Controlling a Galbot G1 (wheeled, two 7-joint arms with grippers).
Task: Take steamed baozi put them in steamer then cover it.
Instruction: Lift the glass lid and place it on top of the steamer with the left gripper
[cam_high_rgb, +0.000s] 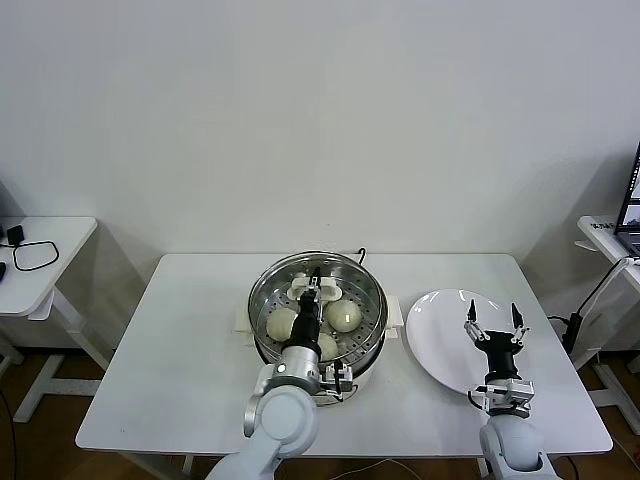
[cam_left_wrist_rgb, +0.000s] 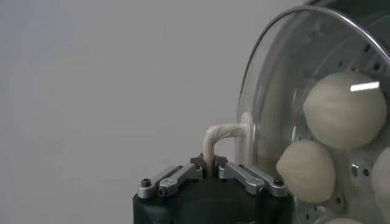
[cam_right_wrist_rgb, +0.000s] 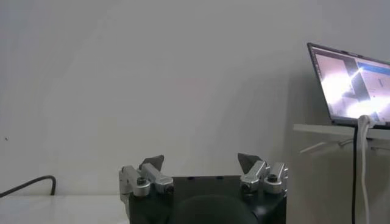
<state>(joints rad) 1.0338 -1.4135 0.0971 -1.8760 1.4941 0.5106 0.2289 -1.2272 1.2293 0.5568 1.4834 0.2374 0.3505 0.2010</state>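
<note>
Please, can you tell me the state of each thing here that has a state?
steamer: covered, buns inside.
glass lid: on the steamer, held by its handle.
baozi: inside, under the lid.
plate: empty.
left gripper: shut on the lid handle.
right gripper: open, over the plate.

Shiny stainless-steel round steamer (cam_high_rgb: 262, 300), inner tray dotted with perforation holes, white side handles. Cream-white smooth round steamed baozi (cam_high_rgb: 282, 323) inside. Clear round glass lid (cam_left_wrist_rgb: 268, 79) with steel rim, white handle. Flat round white plate (cam_high_rgb: 440, 340). White rectangular tabletop (cam_high_rgb: 180, 350). Black-and-silver left hand (cam_high_rgb: 314, 288), same colours on right hand (cam_high_rgb: 493, 322).
</note>
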